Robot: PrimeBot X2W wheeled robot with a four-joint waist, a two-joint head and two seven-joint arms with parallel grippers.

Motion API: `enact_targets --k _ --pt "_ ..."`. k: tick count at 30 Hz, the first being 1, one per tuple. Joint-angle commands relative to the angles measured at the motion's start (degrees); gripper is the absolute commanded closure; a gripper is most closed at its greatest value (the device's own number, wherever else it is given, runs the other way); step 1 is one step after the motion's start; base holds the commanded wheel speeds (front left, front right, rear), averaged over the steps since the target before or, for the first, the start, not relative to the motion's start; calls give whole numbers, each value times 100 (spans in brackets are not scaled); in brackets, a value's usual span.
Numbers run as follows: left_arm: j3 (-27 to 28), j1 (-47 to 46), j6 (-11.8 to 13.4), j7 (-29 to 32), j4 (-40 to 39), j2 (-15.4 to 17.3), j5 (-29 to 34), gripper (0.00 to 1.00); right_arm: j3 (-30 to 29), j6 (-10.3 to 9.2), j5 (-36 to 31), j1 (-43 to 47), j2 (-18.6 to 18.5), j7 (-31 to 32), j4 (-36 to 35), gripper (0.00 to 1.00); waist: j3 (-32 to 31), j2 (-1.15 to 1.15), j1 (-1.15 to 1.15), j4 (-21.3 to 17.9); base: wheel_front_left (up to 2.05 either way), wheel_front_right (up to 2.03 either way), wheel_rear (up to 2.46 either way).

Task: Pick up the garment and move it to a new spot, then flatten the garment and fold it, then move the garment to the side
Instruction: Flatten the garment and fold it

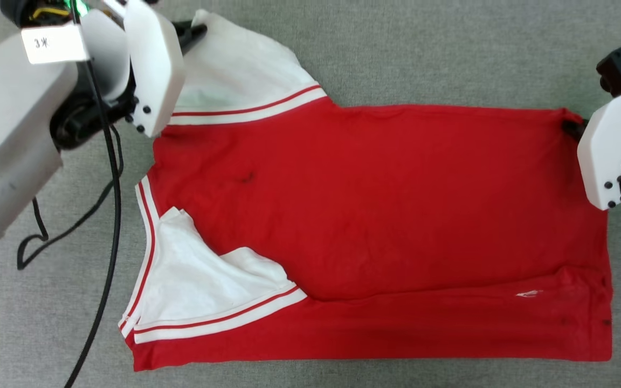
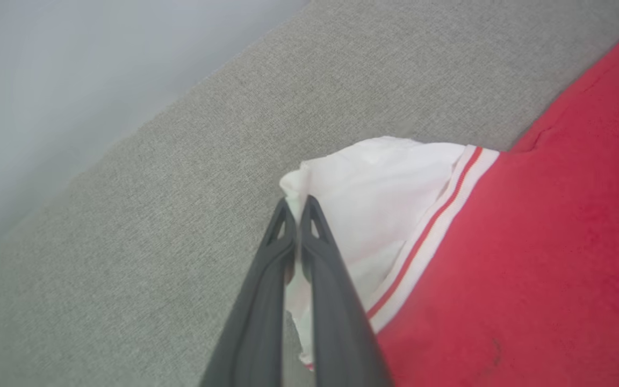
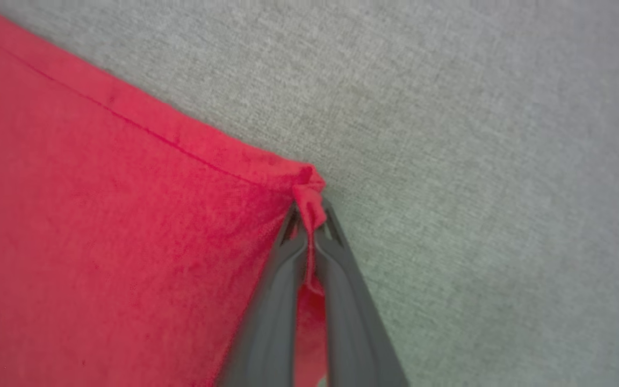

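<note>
Soft matt cloth garment (image 1: 375, 205), coarse grey woven fabric surface (image 1: 450, 48)

Fig. note, head view. I read one marking: small white tag (image 1: 53, 43) fixed on left forearm (image 1: 3, 124), handwritten in dark ink, first character "3", second character a scrawl I cannot resolve. Small white mark (image 1: 529, 293) on red garment (image 1: 375, 205), near lower edge: too small to read.

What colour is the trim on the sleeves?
White with a thin red stripe; the trim shows best in the head view.
</note>
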Motion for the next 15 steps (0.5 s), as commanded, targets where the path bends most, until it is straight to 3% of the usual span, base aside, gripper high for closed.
enact_targets --k 1,10,15 --pt "-11 139 -2 -74 21 -5 -50 100 -5 -8 0 176 27 -184 116 100 -182 0 1 -26 0 0 0" --pt "-31 905 -2 -494 -92 206 -154 100 -160 -8 71 761 170 -1463 10 100 -1105 0 1 -76 0 0 0" --pt "-35 1452 76 -628 -374 400 -170 100 -205 -8 107 1301 150 -1695 -168 100 -1523 0 1 -31 0 0 0"
